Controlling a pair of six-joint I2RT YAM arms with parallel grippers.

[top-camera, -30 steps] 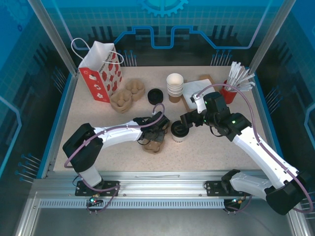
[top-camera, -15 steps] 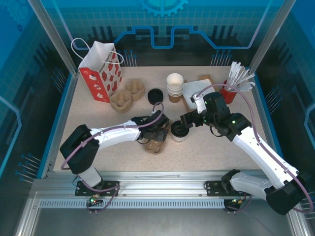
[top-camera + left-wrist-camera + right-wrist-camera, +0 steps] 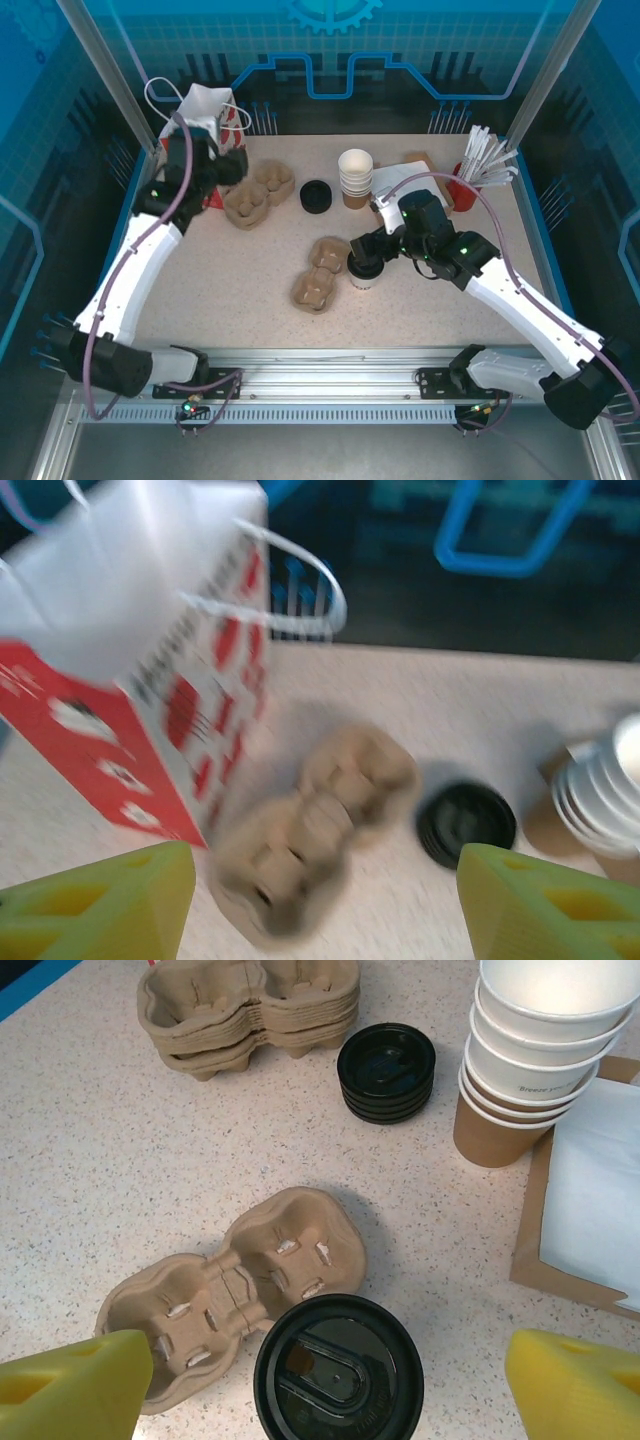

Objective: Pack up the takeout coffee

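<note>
The small brown-and-white paper takeout coffee with its round black plastic lid [image 3: 365,268] stood upright near the middle of the speckled tabletop [image 3: 220,290]. Just to its left, a loose brown pulp two-cup carrier [image 3: 320,275] lay flat. The right end effector [image 3: 325,1400] hung over the cup with its yellow fingers spread wide on either side of the lid. It was released and touched nothing, apparently lined up to close on the cup and lift it into a carrier pocket.

The left end effector [image 3: 320,910] was at the back-left corner, facing the red-and-white paper bag with white handles [image 3: 110,680]. Its fingers stood apart with nothing between them, and it was probably there to steady or open the bag for packing. A stack of spare pulp carriers [image 3: 310,820] and a pile of loose black lids [image 3: 386,1070] sat near the bag, well apart from the coffee.
</note>
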